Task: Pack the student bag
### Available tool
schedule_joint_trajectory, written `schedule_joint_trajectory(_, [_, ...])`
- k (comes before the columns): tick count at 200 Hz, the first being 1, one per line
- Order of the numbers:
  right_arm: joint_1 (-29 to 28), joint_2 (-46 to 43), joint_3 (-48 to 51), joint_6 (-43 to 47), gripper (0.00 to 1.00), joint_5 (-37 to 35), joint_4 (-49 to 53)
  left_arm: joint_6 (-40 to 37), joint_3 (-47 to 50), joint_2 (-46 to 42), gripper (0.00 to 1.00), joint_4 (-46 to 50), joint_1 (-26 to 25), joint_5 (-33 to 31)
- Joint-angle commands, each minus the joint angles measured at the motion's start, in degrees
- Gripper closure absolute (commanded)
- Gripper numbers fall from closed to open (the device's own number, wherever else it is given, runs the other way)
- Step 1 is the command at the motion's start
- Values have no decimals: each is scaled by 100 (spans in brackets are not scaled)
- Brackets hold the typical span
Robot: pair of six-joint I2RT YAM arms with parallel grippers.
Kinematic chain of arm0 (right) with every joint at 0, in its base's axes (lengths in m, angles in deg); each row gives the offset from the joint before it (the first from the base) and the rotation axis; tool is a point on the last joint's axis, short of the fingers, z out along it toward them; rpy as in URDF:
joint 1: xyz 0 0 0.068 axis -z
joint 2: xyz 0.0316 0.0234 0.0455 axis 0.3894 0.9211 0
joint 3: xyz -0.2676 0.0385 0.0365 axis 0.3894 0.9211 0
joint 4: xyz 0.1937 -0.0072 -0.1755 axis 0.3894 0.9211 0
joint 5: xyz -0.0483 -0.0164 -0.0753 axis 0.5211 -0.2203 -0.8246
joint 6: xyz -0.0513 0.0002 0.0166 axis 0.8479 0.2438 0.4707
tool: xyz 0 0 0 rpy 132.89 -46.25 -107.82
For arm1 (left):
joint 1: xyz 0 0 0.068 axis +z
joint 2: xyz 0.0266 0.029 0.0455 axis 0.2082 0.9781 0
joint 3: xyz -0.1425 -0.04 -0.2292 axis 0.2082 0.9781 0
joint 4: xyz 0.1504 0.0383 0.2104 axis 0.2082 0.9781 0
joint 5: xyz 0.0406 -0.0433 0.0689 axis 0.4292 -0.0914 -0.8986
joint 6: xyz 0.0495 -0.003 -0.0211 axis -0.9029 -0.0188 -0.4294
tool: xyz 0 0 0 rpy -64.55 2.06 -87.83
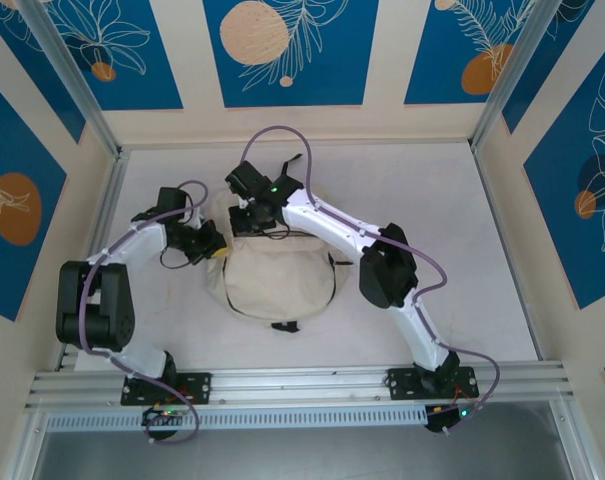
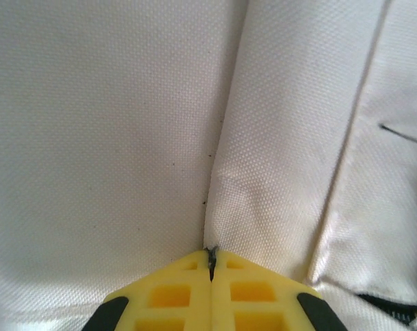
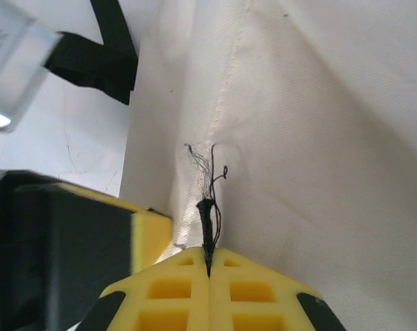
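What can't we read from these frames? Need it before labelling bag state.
- Bag opening, contents: top view, left gripper and right gripper sit over its far edge.
- What the right gripper pinches: right wrist, black sliver at the seam, too small; zip pull or thread.
- Where on the bag the left gripper grips: left wrist, too close, plain cloth.
- Pale object, right wrist top left: blurred, cut by the edge.

Cream student bag [image 1: 278,284], black straps [image 3: 101,58]
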Motion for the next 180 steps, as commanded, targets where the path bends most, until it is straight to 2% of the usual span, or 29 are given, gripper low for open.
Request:
schedule_joint_trajectory(1, [127,-444,103,-307,100,127,-35,-290,74,-469,100,177,-32,-419])
schedule_joint_trajectory(34, [196,-561,198,-513,100,-203,109,-318,175,-760,100,445,-17,-910])
schedule_joint_trajectory(60, [193,-629,231,-658,100,-855,440,-243,172,-850,100,611,17,-1305])
schedule_joint_trajectory(98, [220,-670,292,-1086,100,-1861,1060,-171,132,-836,100,619,20,-1348])
schedule_joint_trajectory(116, [269,-735,417,-1254,100,-2058,1161,-144,128,-811,100,636,19,-1394])
schedule_joint_trajectory(143, [346,-872,662,-1291,100,-1826,1006,-143,97,-804,100,602,18,-1281])
schedule_joint_trajectory(164, [398,-1024,955,-949,100,-885,345,-121,80,-883,100,416,19,-835])
schedule_joint_trajectory(180, [446,-1080,1123,-850,100,-135,-94,-70,54,-935,85,191,8,-248])
